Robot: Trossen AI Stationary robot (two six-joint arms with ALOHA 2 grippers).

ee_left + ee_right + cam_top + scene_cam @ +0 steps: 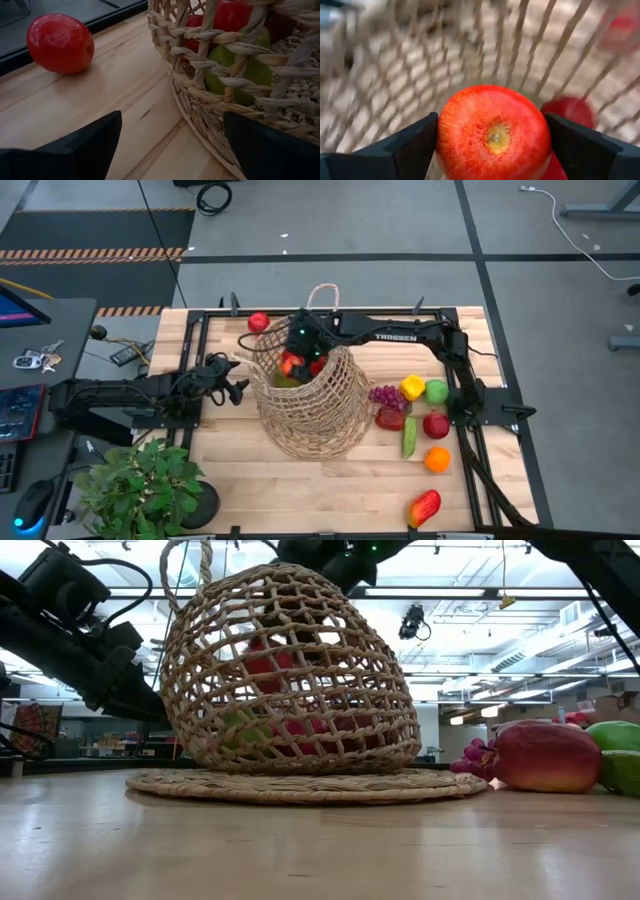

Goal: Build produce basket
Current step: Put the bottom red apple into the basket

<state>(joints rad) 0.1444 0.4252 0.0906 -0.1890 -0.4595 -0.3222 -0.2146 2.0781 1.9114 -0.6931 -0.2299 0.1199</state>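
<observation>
The large tan open-weave wicker basket [315, 405] sits mid-desk [300, 490], holding several fruits. A round red tomato [259, 322] lies behind it on the left. To its right cluster purple grapes [386, 394] and more produce; a leafy green potted plant [145, 480] stands at the front left corner.

My wooden table [300, 480] carries a leafy green potted plant [140, 485] at its near left corner. Off its left side stands a dark desk [50, 315] with a bunch of keys [35, 358] and a computer mouse [33, 502]. A white cable [575, 230] trails across the grey floor beyond.
</observation>
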